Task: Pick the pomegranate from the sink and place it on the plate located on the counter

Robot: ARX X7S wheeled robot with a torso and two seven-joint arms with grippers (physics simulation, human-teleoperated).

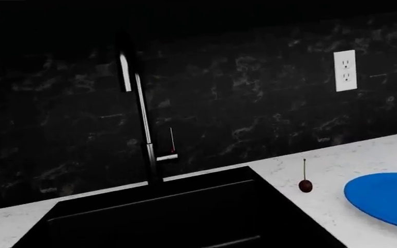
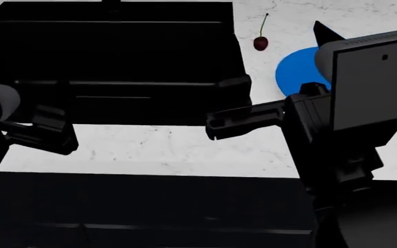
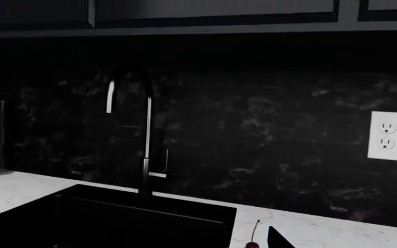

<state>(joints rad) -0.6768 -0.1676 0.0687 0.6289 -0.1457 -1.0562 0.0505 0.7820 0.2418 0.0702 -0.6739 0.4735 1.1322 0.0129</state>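
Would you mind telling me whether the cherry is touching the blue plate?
Apart. The left wrist view shows bare white counter between the cherry and the plate; the head view agrees.

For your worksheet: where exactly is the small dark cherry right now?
In the head view the cherry lies on the white counter, between the black sink's right edge and the blue plate, touching neither.
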